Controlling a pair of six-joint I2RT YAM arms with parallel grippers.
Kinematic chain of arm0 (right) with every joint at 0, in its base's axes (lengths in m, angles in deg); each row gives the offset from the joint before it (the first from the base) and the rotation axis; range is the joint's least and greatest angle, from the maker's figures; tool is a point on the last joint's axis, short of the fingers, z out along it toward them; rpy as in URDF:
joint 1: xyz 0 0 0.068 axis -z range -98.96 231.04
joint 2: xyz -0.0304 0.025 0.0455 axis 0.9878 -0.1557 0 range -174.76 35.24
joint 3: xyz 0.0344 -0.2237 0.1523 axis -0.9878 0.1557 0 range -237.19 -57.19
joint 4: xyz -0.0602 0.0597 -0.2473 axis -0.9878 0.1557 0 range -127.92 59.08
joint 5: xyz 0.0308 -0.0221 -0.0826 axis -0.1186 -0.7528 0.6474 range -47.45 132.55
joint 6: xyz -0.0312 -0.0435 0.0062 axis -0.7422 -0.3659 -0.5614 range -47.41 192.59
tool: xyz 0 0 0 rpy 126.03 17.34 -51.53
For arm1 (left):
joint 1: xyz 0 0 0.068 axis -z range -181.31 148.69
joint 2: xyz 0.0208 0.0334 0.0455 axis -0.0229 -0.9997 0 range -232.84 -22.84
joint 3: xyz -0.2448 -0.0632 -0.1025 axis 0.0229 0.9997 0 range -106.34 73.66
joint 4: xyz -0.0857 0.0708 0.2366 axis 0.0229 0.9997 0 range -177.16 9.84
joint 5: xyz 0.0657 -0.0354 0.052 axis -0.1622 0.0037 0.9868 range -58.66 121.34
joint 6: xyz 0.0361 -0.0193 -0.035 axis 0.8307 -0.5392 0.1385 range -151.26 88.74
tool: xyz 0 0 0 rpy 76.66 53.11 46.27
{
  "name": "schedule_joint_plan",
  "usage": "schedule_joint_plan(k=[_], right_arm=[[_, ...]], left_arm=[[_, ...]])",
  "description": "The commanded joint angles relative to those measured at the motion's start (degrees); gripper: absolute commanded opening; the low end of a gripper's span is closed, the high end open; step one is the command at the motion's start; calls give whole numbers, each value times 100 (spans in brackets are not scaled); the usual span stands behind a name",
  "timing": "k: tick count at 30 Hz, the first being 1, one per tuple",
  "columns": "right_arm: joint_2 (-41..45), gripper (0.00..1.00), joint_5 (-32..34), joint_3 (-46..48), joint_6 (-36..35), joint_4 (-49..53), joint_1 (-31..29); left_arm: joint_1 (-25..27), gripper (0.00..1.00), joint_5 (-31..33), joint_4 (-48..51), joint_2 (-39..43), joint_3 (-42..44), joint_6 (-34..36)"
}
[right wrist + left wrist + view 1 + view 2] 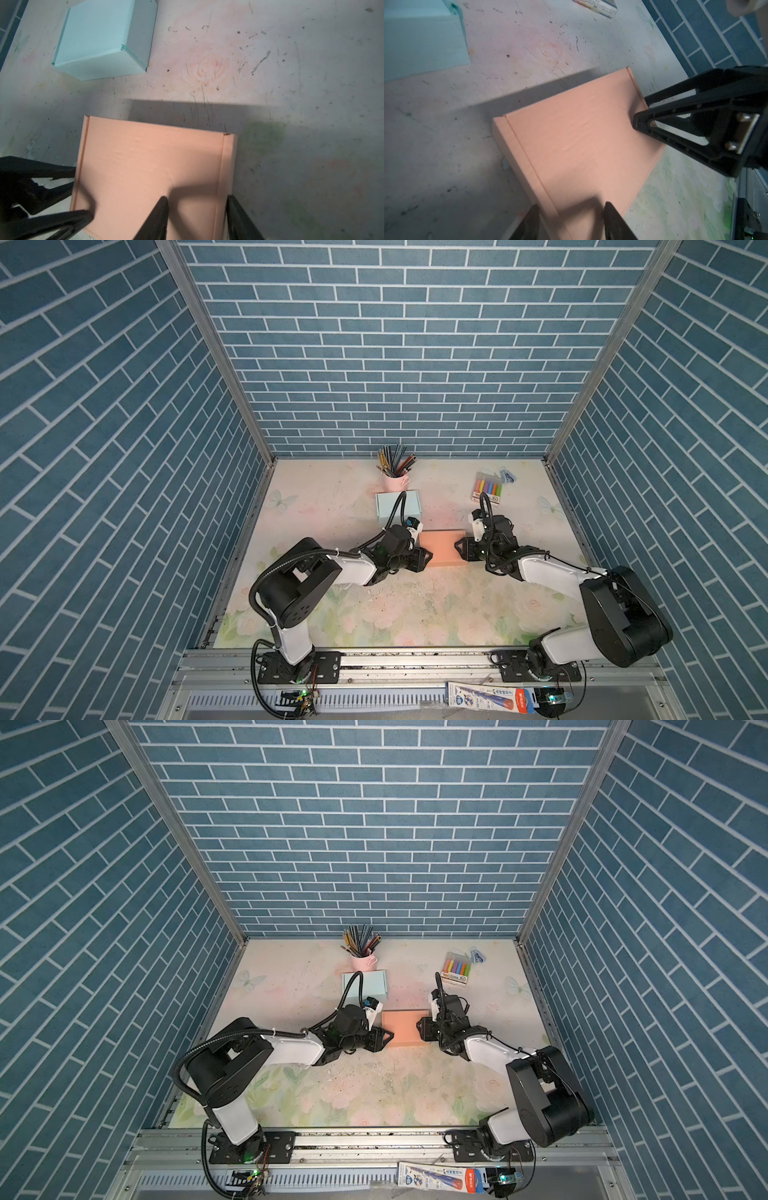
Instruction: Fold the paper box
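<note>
Salmon paper box [442,547] was held flat and closed at mid-table, long side running left to right, lid down with its creases showing along both short ends. It was held just above the floral table cover [374,614], well apart from the walls.

Left gripper [428,559] met the box at its left end. Jaws stood spread; in the left wrist view its fingers [533,222] straddled that end, one outside the end wall, one over the lid. The end was gripped between them. From the right wrist view the fingertips held the end edge.

Right gripper [457,547] was at the opposite short end, jaws likewise spread. Its fingers [160,218] bracketed one side strip of the box, one over the lid, one off the side above the table. That end was gripped between them.

Behind the salmon box, just past the left wrist, sat a light-blue box [397,506], closed. Behind that stood a pink cup of pencils [395,481]. A pack of coloured markers [488,489] lay at the far right.
</note>
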Motion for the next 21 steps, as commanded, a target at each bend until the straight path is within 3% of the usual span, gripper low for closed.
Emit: schedule_joint_plan(k=[1, 11, 21], right_arm=[[118, 46, -837, 64, -19, -40, -71], [12, 47, -831, 50, -214, -59, 366], [-470, 48, -943, -196, -280, -358, 616]], left_arm=[[109, 50, -293, -771, -290, -441, 82], [109, 50, -255, -780, -933, -1122, 47], [162, 50, -257, -850, -1018, -1155, -47]])
